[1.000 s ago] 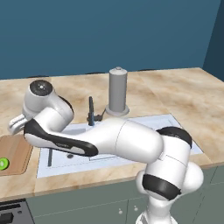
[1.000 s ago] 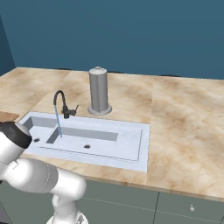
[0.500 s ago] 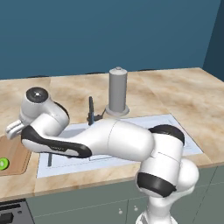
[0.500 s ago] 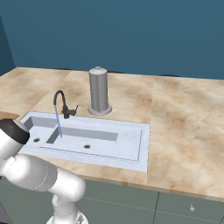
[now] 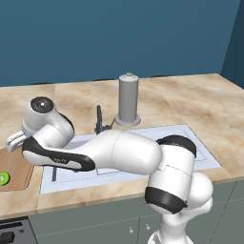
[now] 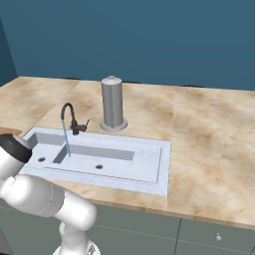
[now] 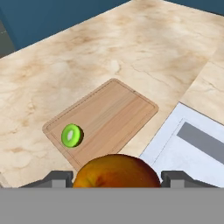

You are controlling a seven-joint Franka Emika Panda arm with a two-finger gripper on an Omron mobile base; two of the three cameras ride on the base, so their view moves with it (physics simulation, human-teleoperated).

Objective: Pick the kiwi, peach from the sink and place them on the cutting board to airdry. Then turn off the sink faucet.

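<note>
Gripping one peach (image 7: 115,171) between fingers (image 7: 57,178), one kiwi (image 7: 71,135) on one cutting board (image 7: 111,113)

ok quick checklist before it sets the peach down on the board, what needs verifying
1. Peach held between the gripper fingers: ok, it sits between both tips in the hand view.
2. Kiwi already on the cutting board: ok, near one end.
3. Free room on the board for the peach: ok, most of the wood beside the kiwi is bare.
4. Gripper above the board: cannot tell; the board lies ahead of the fingertips in the hand view.
5. Sink cleared of fruit: ok, both basins look bare in the right base view.
6. Sink faucet off: not ok, a blue stream runs from the spout.
</note>
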